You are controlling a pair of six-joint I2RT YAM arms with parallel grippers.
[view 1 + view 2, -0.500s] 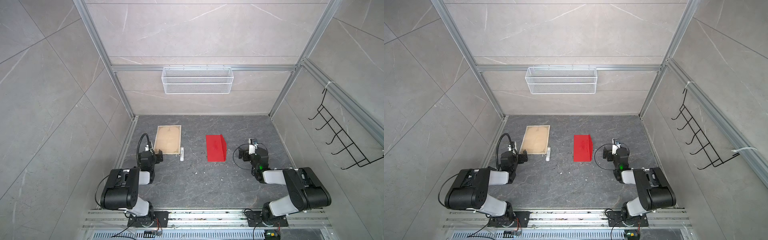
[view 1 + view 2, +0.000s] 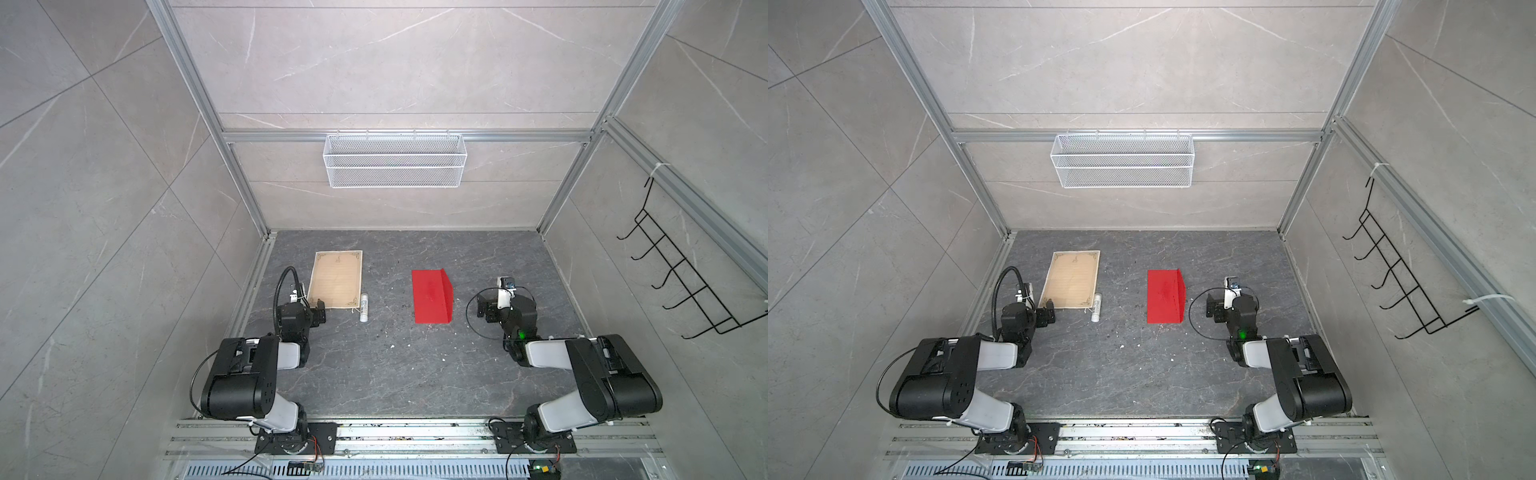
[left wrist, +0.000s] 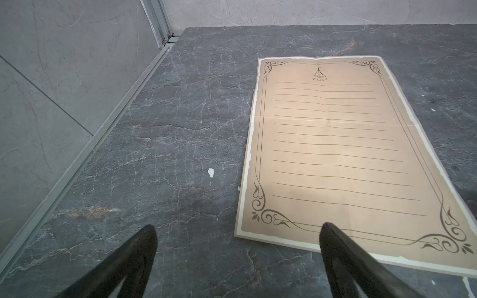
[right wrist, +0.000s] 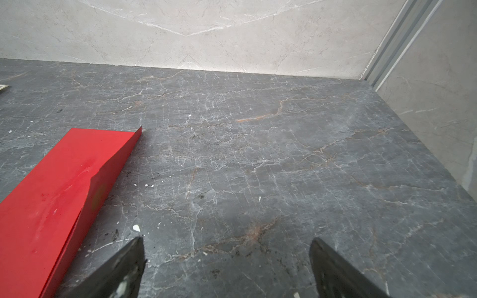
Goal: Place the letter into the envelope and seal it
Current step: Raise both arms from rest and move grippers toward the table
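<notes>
The letter (image 2: 336, 278) (image 2: 1073, 278) lies flat and unfolded at the back left of the dark tabletop, tan with a dark ornamental border (image 3: 335, 154). My left gripper (image 2: 316, 313) (image 2: 1047, 313) (image 3: 237, 229) hangs open at its near left corner. One fingertip (image 3: 333, 237) is over the near edge; the other is over bare table. The red envelope (image 2: 430, 301) (image 2: 1165, 297) (image 4: 51, 193) lies near the middle, its flap raised along the side facing my right gripper (image 2: 484, 309) (image 2: 1213, 307) (image 4: 227, 242). That gripper is open over bare table, just right of the envelope.
A small white glue-stick tube (image 2: 364, 309) (image 2: 1096, 307) lies beside the letter's near right corner. A white wire basket (image 2: 395, 160) hangs on the back wall and a black hook rack (image 2: 681, 282) on the right wall. Small white flecks dot the tabletop.
</notes>
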